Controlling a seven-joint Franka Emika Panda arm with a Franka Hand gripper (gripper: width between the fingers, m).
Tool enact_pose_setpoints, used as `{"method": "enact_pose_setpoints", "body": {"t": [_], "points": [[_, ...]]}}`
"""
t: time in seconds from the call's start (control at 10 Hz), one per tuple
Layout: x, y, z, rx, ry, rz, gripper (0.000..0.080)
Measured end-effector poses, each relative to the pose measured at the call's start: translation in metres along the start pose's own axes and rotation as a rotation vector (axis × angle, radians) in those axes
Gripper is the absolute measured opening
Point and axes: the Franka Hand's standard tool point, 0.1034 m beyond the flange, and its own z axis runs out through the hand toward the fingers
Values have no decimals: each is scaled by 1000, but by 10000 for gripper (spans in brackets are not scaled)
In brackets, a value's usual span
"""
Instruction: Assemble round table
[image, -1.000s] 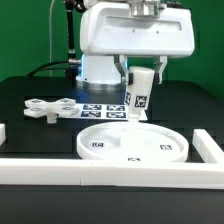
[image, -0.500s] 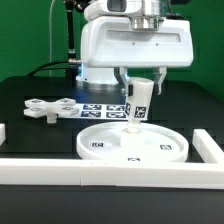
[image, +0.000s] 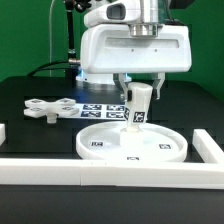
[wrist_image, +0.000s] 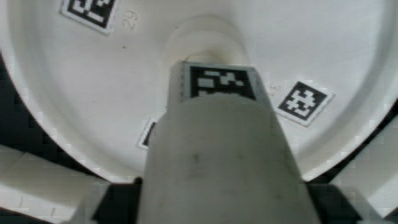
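My gripper (image: 141, 88) is shut on the short white cylindrical leg (image: 139, 105), which hangs slightly tilted with a tag facing the camera. Its lower end is at the middle of the large rimmed round disc (image: 105, 139); I cannot tell whether it touches. In the wrist view the leg (wrist_image: 214, 130) runs out from between my gripper's (wrist_image: 217, 203) dark pads (wrist_image: 121, 200) toward the disc (wrist_image: 98, 95). The flat cross-shaped base (image: 45, 108) lies on the black table at the exterior view's left.
The marker board (image: 97, 109) lies behind the disc, under the arm. White border rails run along the front (image: 100, 172), the exterior view's right (image: 208, 148) and left (image: 3, 132).
The gripper has come down with the leg, bringing its lower end to the disc's middle. The disc has shifted slightly left; the base has not moved.
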Motion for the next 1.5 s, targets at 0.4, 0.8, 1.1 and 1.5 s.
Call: {"method": "enact_pose_setpoints", "body": {"t": [0.4, 0.8, 1.1, 1.5], "points": [[-4, 2, 7, -7, 6, 2, 409], [1, 7, 10, -37, 54, 1, 409], [1, 7, 11, -37, 55, 1, 526], [3, 9, 4, -39, 59, 2, 645]]}}
